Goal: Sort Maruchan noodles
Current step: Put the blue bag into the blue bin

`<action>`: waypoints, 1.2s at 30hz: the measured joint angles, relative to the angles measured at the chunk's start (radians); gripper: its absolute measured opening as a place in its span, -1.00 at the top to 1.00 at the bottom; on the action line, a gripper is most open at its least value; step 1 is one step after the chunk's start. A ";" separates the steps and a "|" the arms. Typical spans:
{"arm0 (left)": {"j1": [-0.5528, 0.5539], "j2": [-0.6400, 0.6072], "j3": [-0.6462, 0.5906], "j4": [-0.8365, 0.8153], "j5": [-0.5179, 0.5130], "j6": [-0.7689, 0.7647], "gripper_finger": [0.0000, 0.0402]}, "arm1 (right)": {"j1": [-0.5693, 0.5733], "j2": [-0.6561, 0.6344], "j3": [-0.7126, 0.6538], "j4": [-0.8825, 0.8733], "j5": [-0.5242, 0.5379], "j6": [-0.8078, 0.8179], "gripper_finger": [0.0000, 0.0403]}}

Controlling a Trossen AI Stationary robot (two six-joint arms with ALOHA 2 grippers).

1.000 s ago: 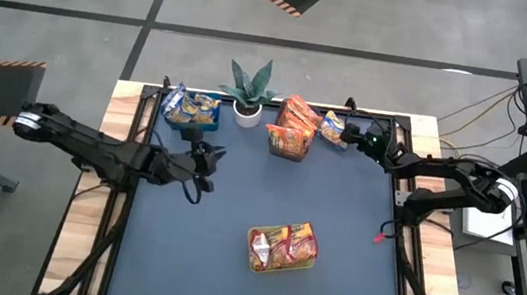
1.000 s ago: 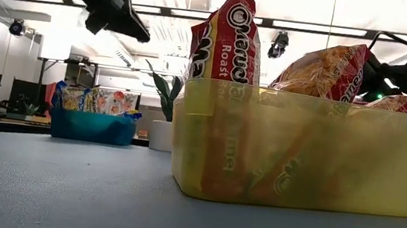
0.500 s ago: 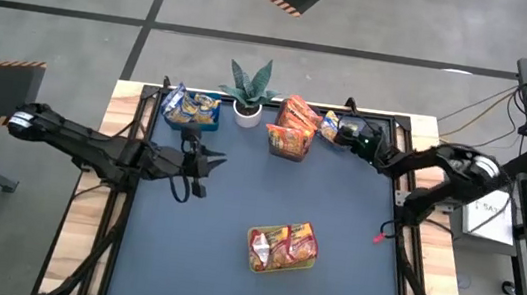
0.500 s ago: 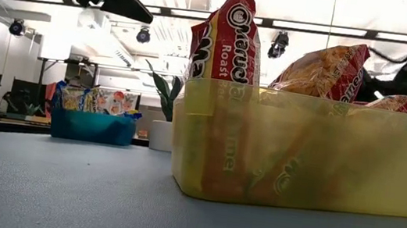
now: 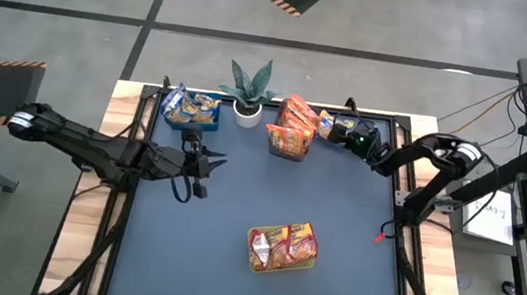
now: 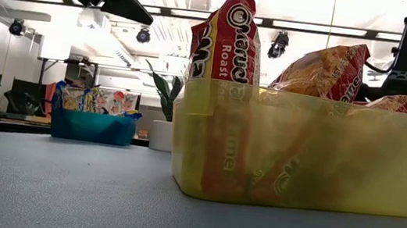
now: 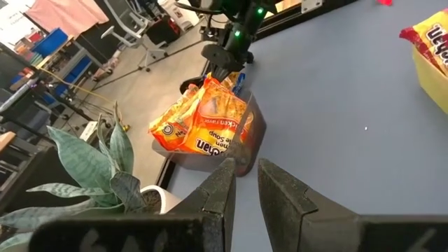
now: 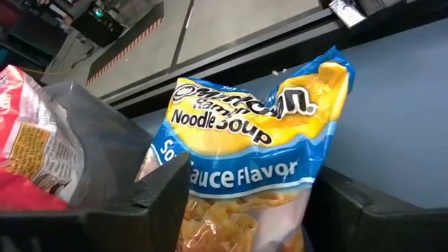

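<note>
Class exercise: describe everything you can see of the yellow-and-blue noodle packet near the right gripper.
The yellow-and-blue noodle packet is a flat, glossy plastic ramen pack: yellow above with a Maruchan logo, a blue band reading "Sauce Flavor" below, crinkled at its edges. It lies at the table's far edge, just right of the dark clear bin of orange packets, its corner next to that bin's wall. The right gripper straddles it with a finger on each side; whether they already press it cannot be told.
</note>
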 joint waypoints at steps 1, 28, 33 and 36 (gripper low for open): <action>0.000 0.000 0.000 0.000 0.000 -0.006 0.78 | 0.000 -0.006 0.000 -0.003 -0.004 0.000 -0.04; 0.000 0.006 0.000 0.005 0.002 -0.144 0.78 | 0.016 -0.167 0.004 0.003 -0.018 -0.089 0.91; 0.000 0.011 0.000 0.006 0.002 -0.148 0.78 | 0.035 -0.272 0.004 0.001 -0.014 -0.150 0.95; 0.000 0.012 0.000 0.009 0.002 -0.149 0.78 | 0.048 -0.333 0.004 0.000 -0.013 -0.182 0.95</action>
